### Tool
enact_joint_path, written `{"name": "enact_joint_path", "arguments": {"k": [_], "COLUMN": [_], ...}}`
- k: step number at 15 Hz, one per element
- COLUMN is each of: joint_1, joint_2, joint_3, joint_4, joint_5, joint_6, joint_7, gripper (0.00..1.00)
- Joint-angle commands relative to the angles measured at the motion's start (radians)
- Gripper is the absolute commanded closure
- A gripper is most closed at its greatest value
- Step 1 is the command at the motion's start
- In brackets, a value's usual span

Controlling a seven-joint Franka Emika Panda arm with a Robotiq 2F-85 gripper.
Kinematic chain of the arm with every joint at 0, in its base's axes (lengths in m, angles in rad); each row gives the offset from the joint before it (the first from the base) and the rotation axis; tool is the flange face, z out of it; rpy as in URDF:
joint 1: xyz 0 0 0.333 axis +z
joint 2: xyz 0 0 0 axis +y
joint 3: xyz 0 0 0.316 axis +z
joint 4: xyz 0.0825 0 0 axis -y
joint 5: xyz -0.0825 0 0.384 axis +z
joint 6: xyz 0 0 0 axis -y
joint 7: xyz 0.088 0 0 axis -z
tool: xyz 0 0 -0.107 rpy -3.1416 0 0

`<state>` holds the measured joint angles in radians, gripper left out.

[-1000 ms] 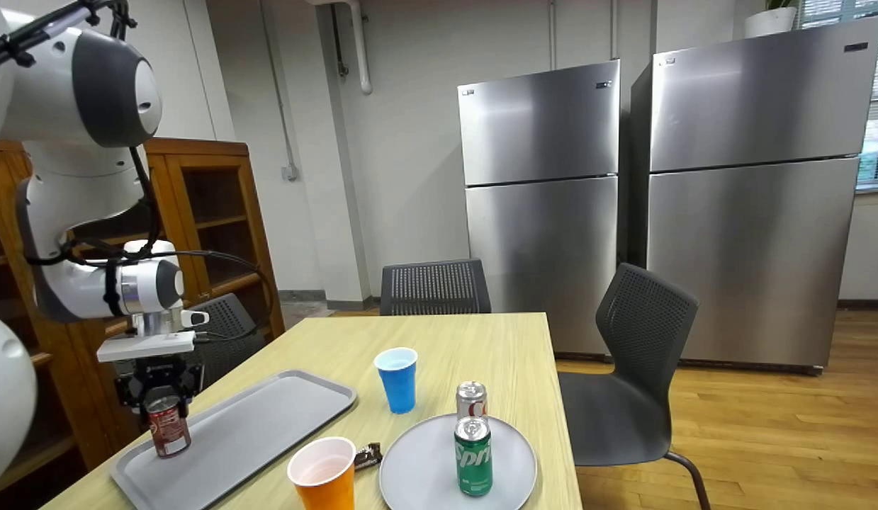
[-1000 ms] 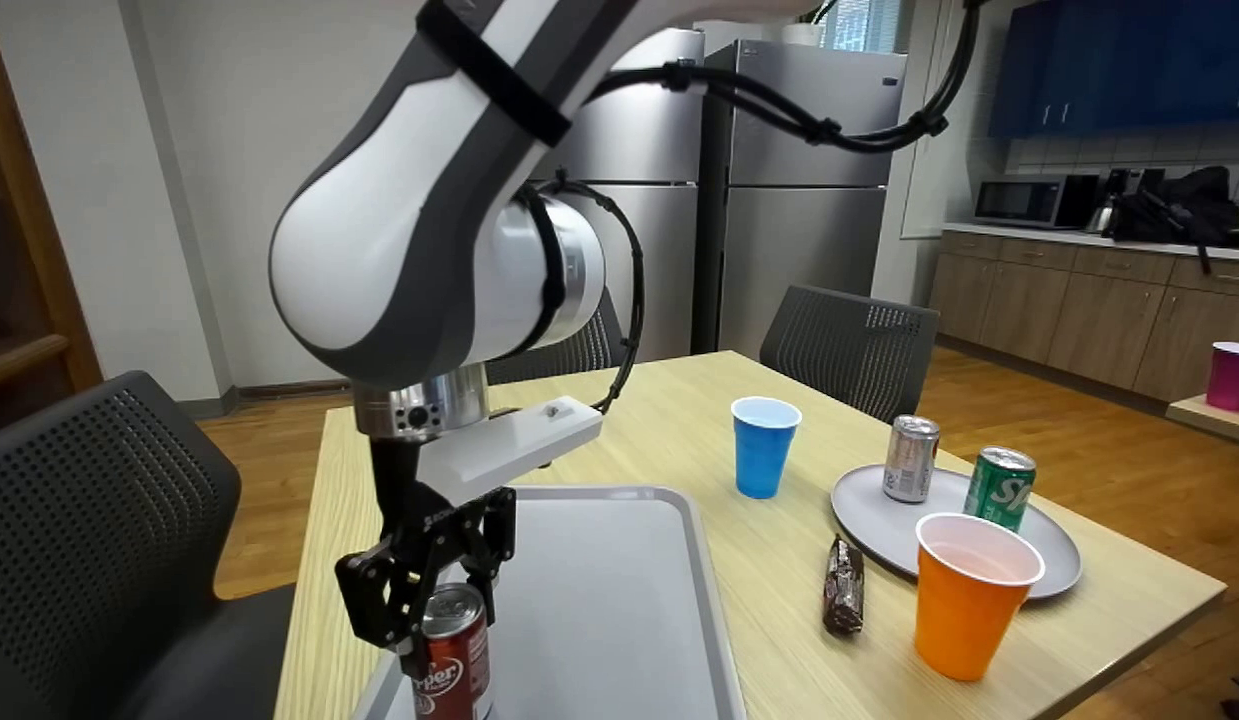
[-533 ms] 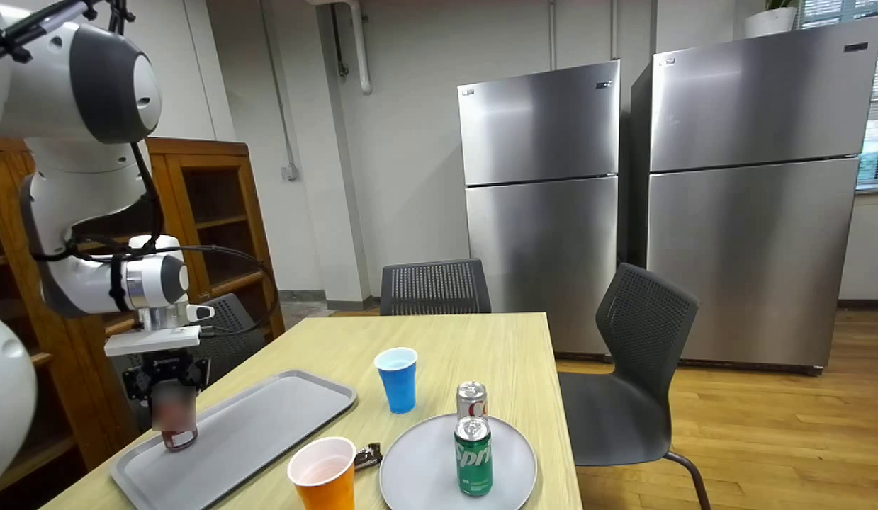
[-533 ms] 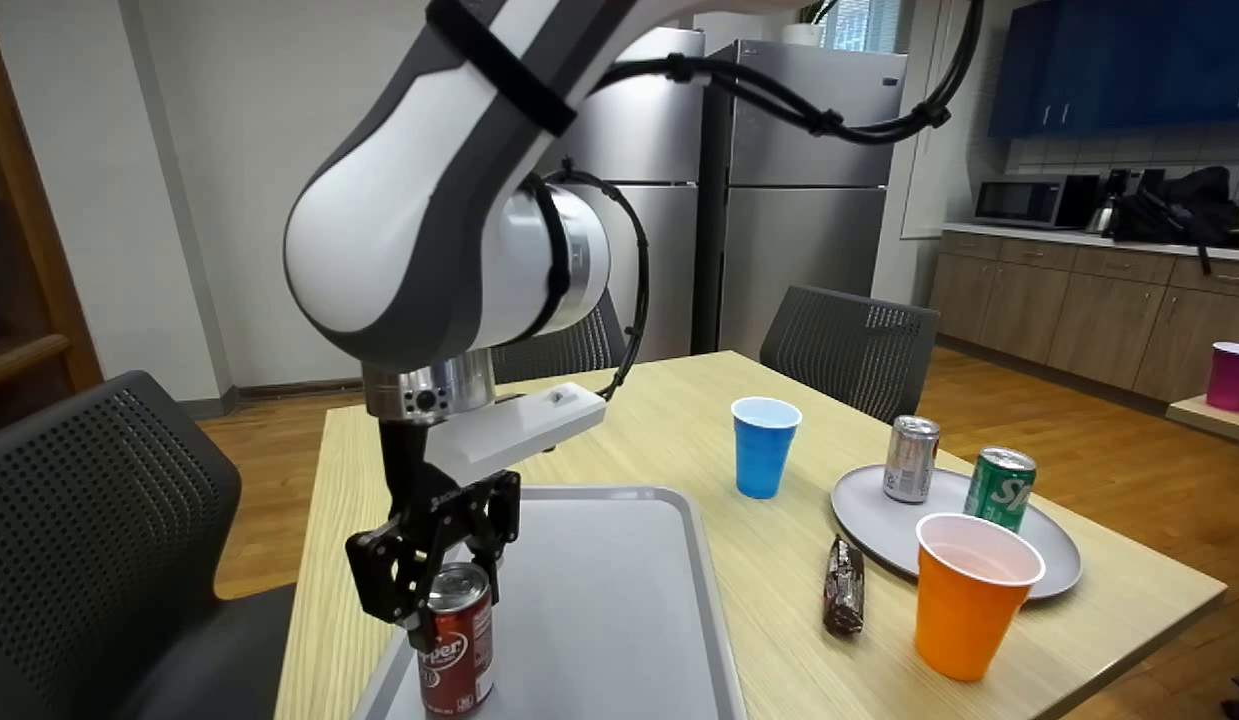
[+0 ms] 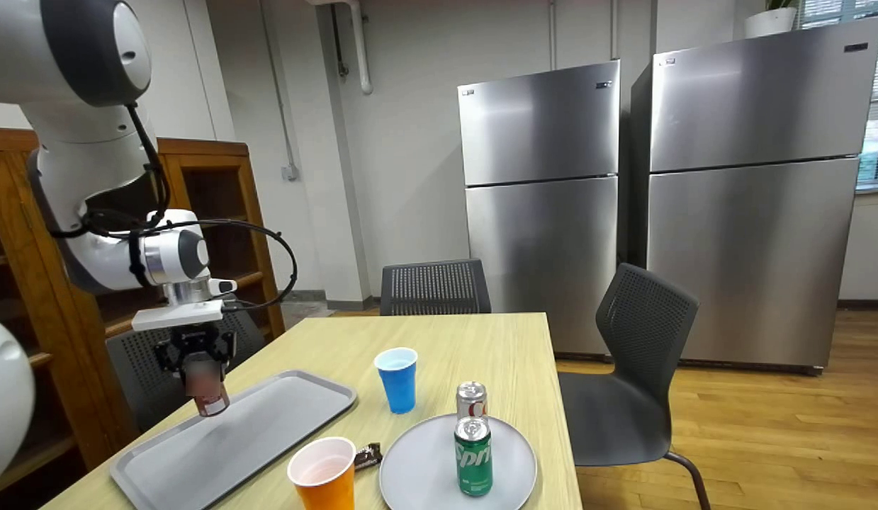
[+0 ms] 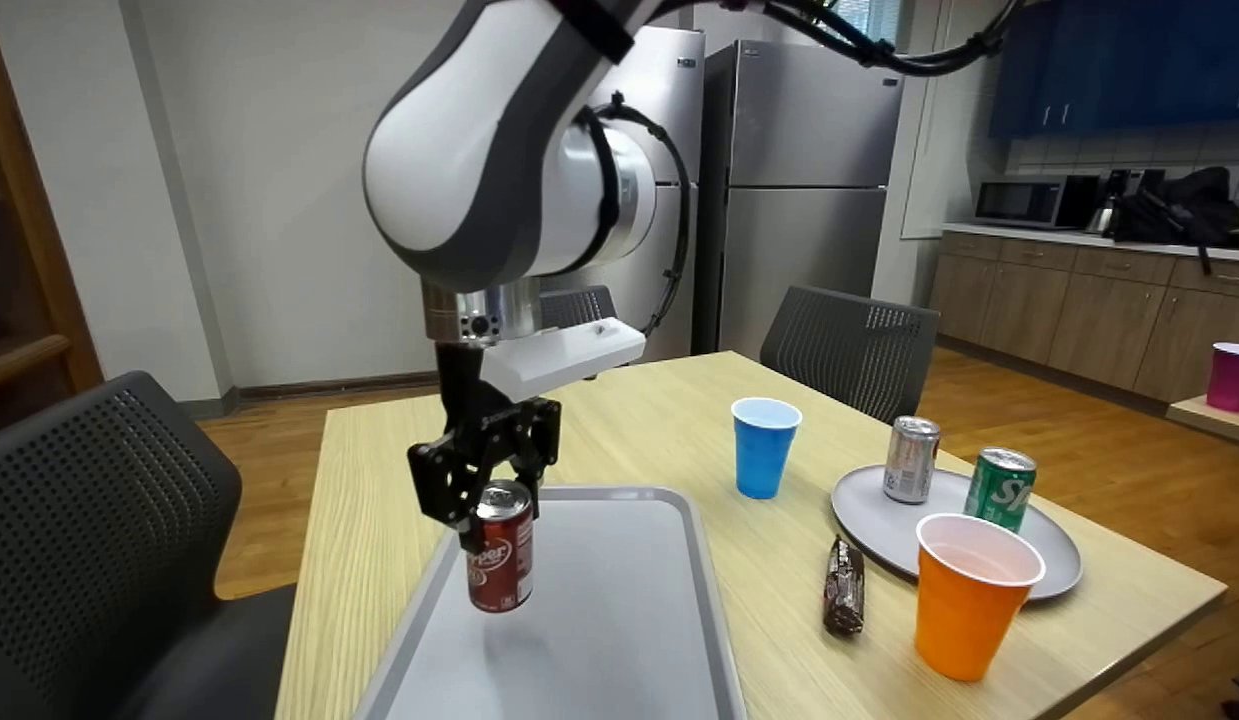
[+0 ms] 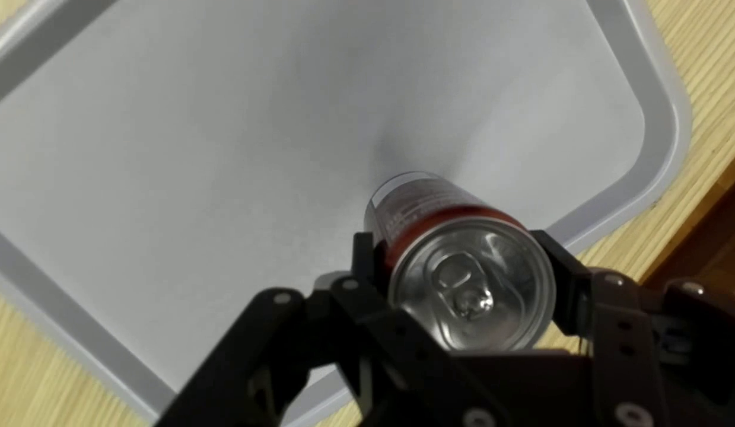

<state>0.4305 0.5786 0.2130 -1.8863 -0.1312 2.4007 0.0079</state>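
My gripper [image 6: 504, 512] is shut on a dark red Dr Pepper can [image 6: 501, 578], one finger on each side near its top. The can is upright or nearly so and hangs above the grey tray [image 6: 619, 620], with a faint shadow below it. In an exterior view the gripper [image 5: 201, 372] and can [image 5: 212, 400] are over the tray's [image 5: 268, 418] left edge, the can partly blurred. In the wrist view the can's silver lid and tab [image 7: 471, 284] face the camera between the two black fingers [image 7: 456, 261], with the tray [image 7: 225, 148] beneath.
A blue cup [image 6: 764, 450], an orange cup [image 6: 974, 610] and a dark wrapped bar [image 6: 843, 590] are on the wooden table. A round grey plate [image 6: 884, 530] bears a silver can [image 6: 911, 460] and a green Sprite can [image 6: 999, 490]. Chairs [image 5: 644, 382] surround the table.
My gripper has risen with the red can and moved along the tray toward its far end, away from the cameras. The other things on the table have not moved.
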Motion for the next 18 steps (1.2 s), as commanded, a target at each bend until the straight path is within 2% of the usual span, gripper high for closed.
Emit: {"name": "enact_joint_path", "arguments": {"k": [1, 18], "joint_1": [-0.042, -0.291], "joint_2": [-0.109, -0.297], "joint_3": [-0.013, -0.108], "joint_4": [-0.110, -0.387], "joint_5": [-0.014, 0.015], "joint_6": [0.038, 0.135], "joint_7": [0.006, -0.030], "gripper": [0.61, 0.61]}}
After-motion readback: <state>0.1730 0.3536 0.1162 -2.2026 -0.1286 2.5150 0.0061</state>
